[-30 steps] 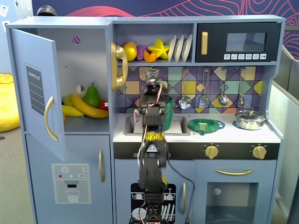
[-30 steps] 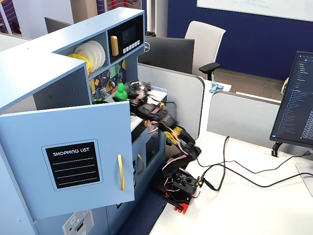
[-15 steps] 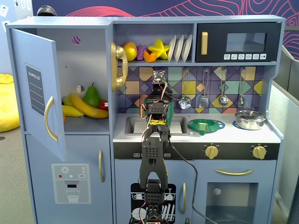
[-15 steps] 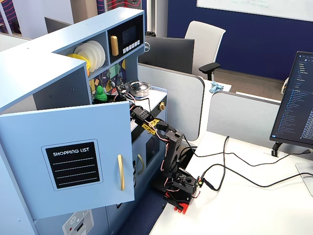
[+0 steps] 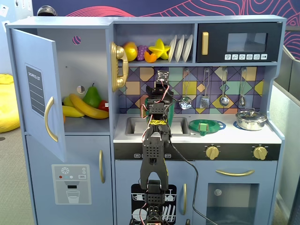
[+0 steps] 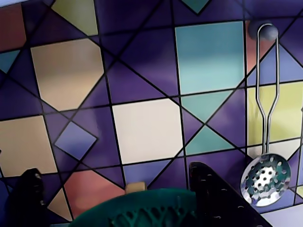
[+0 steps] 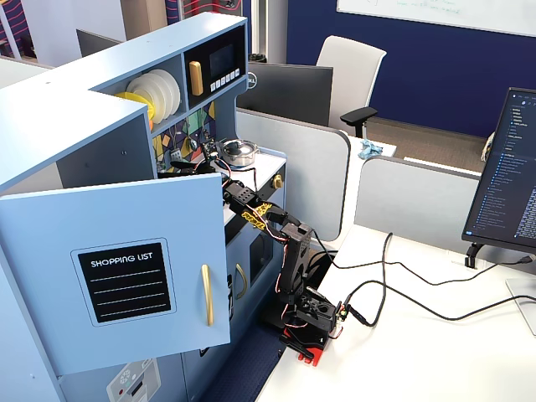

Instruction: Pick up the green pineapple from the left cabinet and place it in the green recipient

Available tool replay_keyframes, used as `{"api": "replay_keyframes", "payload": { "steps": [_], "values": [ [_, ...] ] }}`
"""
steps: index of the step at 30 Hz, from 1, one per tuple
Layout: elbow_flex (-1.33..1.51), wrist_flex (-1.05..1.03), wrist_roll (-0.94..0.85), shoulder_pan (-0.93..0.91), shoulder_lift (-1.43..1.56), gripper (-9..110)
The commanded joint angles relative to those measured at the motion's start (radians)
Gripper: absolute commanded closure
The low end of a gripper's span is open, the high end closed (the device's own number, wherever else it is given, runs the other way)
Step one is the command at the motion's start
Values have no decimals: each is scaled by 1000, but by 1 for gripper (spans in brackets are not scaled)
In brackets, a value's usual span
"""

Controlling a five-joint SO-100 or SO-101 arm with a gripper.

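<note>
My gripper (image 6: 112,169) is open, its black fingers (image 6: 213,198) wide apart with nothing between the tips. It hangs in front of the tiled backsplash, over the sink, in a fixed view (image 5: 160,96). The dark green recipient (image 6: 142,210) sits just below it; its rim fills the wrist view's bottom edge and touches the right finger. It peeks out right of the arm (image 5: 172,111). A cross-hatched green patch shows there; I cannot tell if it is the green pineapple. The left cabinet (image 5: 89,61) stands open, with no pineapple visible inside.
A green pear (image 5: 92,96), bananas (image 5: 86,108) and something red lie in the cabinet. A flat green strainer plate (image 5: 206,125) and a steel pot (image 5: 251,119) sit on the counter. Utensils hang on the backsplash, a slotted spoon (image 6: 265,177) close to the right finger. The open door (image 7: 126,251) juts out.
</note>
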State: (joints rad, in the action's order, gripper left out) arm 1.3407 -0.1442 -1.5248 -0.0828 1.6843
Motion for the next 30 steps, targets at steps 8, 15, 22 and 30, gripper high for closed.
{"api": "replay_keyframes", "payload": {
  "steps": [8,15,22,30],
  "values": [
    [224,-141,-26,18,394,69],
    [850,-457,-57,17,973,70],
    [1310,-749,-18,15,1310,73],
    [1655,-753,89,6,1482,76]
  ]
}}
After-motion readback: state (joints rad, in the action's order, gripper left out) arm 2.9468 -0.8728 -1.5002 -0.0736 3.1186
